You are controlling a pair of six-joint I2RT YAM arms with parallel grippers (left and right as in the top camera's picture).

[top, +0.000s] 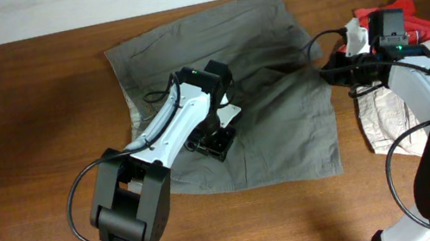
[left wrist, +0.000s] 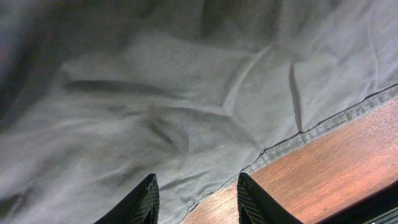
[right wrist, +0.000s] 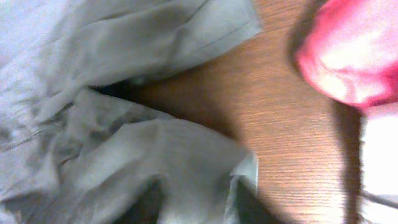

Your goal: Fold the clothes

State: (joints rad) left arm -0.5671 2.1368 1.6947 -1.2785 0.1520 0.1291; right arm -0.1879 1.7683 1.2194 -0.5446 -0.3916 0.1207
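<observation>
The olive-grey shorts (top: 289, 143) lie spread out and wrinkled on the middle of the wooden table. My left gripper (top: 217, 144) hangs low over their middle. In the left wrist view it (left wrist: 198, 199) is open and empty, and the fingers straddle a hem of the shorts (left wrist: 186, 93) where it meets bare wood. My right gripper (top: 326, 76) is at the shorts' right edge. In the blurred right wrist view its fingers (right wrist: 198, 205) are apart, with a raised fold of the shorts (right wrist: 124, 143) between them.
A red T-shirt (top: 403, 14) and paler beige shorts (top: 390, 117) lie piled at the table's right, just behind my right arm. The red cloth also shows in the right wrist view (right wrist: 348, 56). A white wall runs along the table's far edge.
</observation>
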